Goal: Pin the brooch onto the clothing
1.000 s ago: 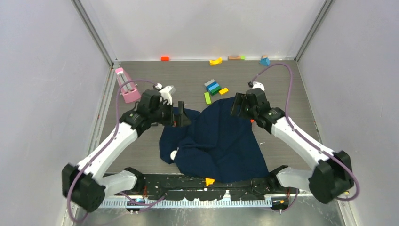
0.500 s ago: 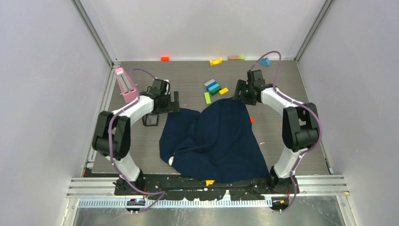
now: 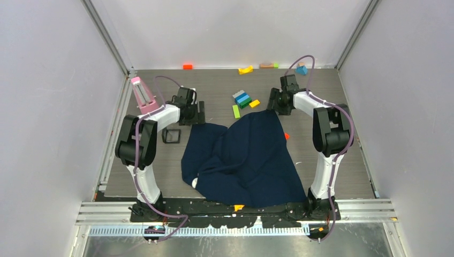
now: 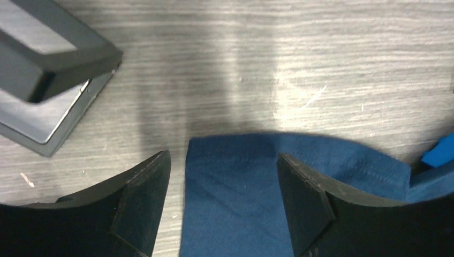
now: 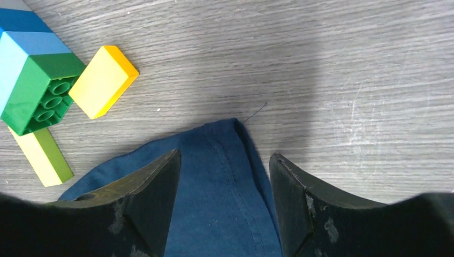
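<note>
- Navy shirt is lying crumpled on the table.
- Orange brooch is resting just beside its right edge.
- Farther back, left end effector and right end effector are hovering open, each straddling a shirt corner.

1. My left arm rises from its base, folds at the elbow and reaches forward and inward.
2. My left gripper points downward, jaws standing apart.
3. My right arm mirrors that pose.
4. My right gripper also points downward, jaws apart.
</note>
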### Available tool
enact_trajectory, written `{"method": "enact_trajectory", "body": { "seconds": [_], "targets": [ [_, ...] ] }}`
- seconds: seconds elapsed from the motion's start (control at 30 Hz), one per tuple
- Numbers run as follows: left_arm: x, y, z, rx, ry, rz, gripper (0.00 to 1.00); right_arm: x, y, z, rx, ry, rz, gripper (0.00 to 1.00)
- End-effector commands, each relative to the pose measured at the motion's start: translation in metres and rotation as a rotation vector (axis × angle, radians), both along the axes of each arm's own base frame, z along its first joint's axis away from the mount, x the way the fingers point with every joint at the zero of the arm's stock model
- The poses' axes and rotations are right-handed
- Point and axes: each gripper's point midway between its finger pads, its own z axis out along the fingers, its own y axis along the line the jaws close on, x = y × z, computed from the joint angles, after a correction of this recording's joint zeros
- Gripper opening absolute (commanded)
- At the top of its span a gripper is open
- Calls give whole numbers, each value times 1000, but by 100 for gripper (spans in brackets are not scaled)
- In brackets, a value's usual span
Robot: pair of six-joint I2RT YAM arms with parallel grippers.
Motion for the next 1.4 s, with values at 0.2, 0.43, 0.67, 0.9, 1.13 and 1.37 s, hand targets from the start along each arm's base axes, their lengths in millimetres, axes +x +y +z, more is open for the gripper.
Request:
{"method": "enact_trajectory", "body": {
  "seconds": [0.2,0.43,0.67,0.9,1.13,1.37],
  "targets": [
    [1,-6,-21,-27,33,17,61,6,12,-2,42,6,36,63],
    [-2,-5,-28,-18,33,20,49,7,22,-12,95,31,51,56],
    [-4,-7,-33,-32,44,22,14,12,24,-5,106,15,51,23],
    [-2,-9,-8,-70,-32,43,0,19,20,31,114,-71,16,1],
    [6,-14,83,-174,-252,62,0,17,4,110,184,-259,-62,1],
    [-7,-1,208,-263,-547,87,0,-5,-21,208,216,-490,-119,1]
  ]
}}
